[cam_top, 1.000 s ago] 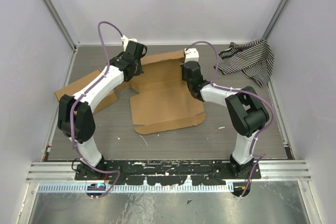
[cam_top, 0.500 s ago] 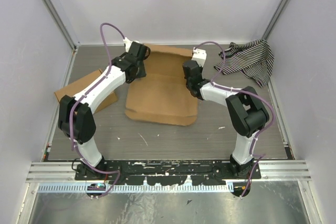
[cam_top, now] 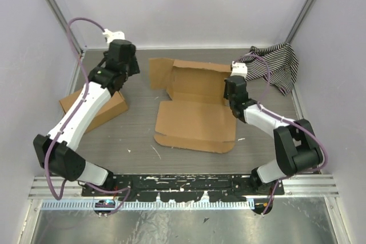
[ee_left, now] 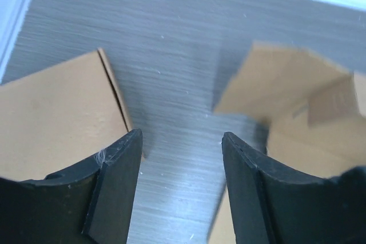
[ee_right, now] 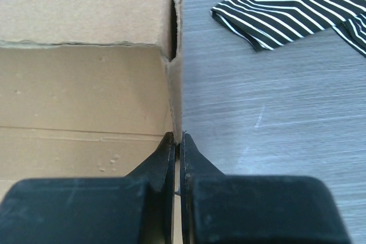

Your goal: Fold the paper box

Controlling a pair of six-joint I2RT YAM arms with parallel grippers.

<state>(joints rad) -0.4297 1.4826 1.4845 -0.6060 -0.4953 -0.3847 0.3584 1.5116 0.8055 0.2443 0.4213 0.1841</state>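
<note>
The paper box [cam_top: 194,115] lies opened out in the middle of the table, its back wall and right side wall raised and a flap sticking out at its far left corner. My right gripper [cam_top: 230,86] is shut on the thin right side wall; in the right wrist view the cardboard edge [ee_right: 177,92] runs straight into the closed fingertips of the right gripper [ee_right: 178,138]. My left gripper [cam_top: 126,67] hangs open left of the box with nothing in it. The left wrist view shows bare table between the fingers of the left gripper [ee_left: 182,139], with the box's flap [ee_left: 286,90] to the right.
A squarer brown cardboard box [cam_top: 108,107] sits at the left under the left arm and shows in the left wrist view as well [ee_left: 51,118]. A black-and-white striped cloth [cam_top: 274,64] [ee_right: 291,10] lies at the back right, close to the right gripper. Walls enclose the table.
My left gripper has opened, let go of the paper box's left side and pulled away to the left. The right gripper, still shut, has shifted right with the box.
</note>
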